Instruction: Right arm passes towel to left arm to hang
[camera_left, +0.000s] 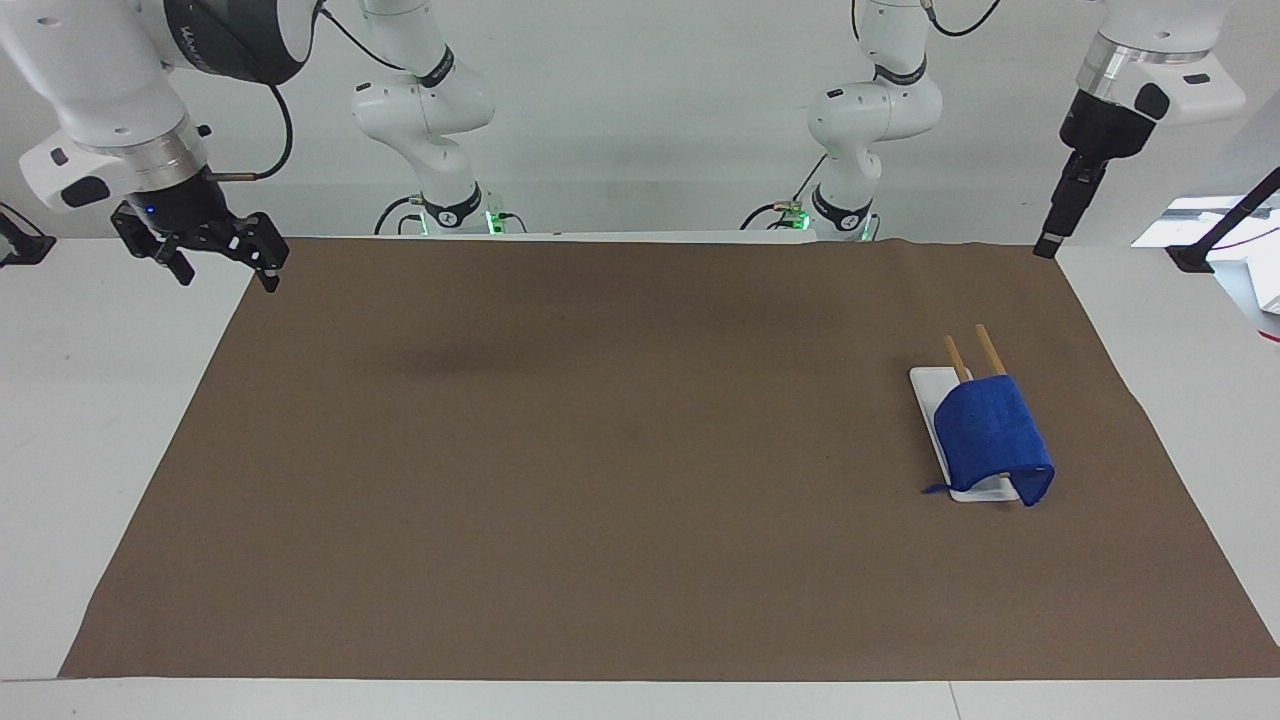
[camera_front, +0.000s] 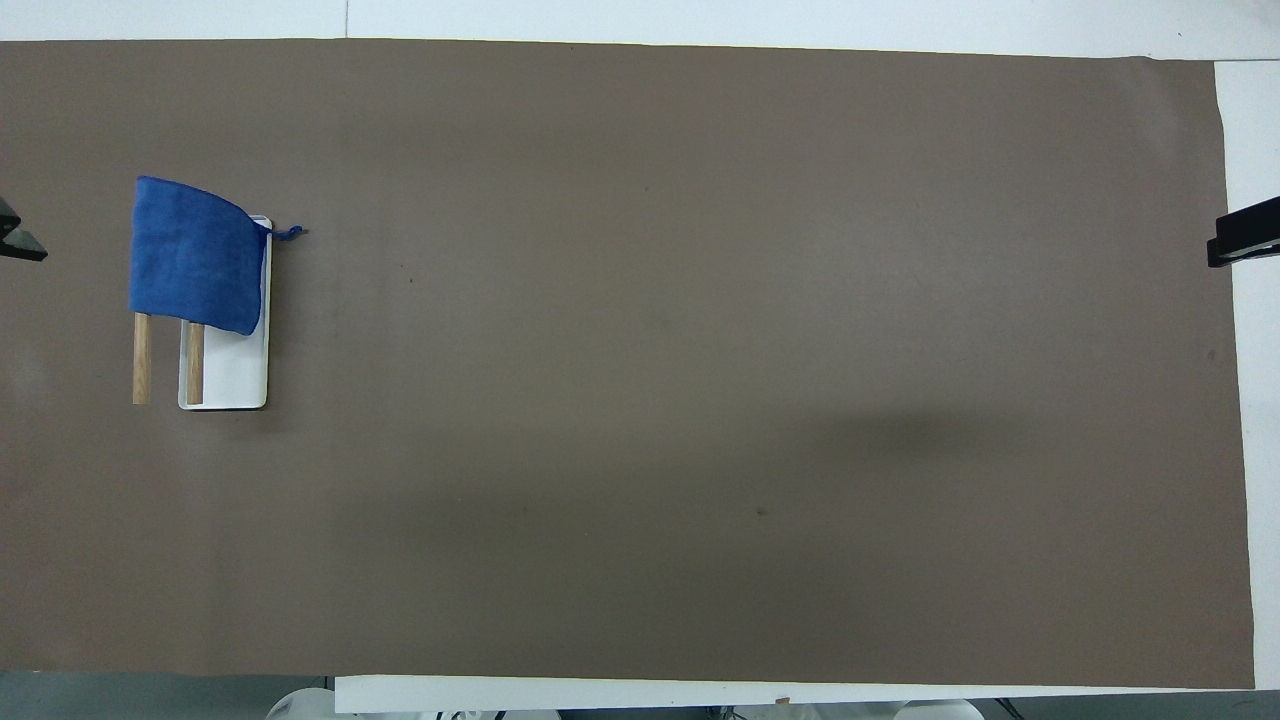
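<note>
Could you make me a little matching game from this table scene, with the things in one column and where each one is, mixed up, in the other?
Things:
1. towel
2. white base
3. right tool
4. left tool

Places or states:
A. open, over the edge of the brown mat at the right arm's end
B. draped over two wooden bars
C. up over the mat's corner at the left arm's end
D. flat on the mat, under the bars

Pairs: 1-B, 2-D, 3-A, 4-C
</note>
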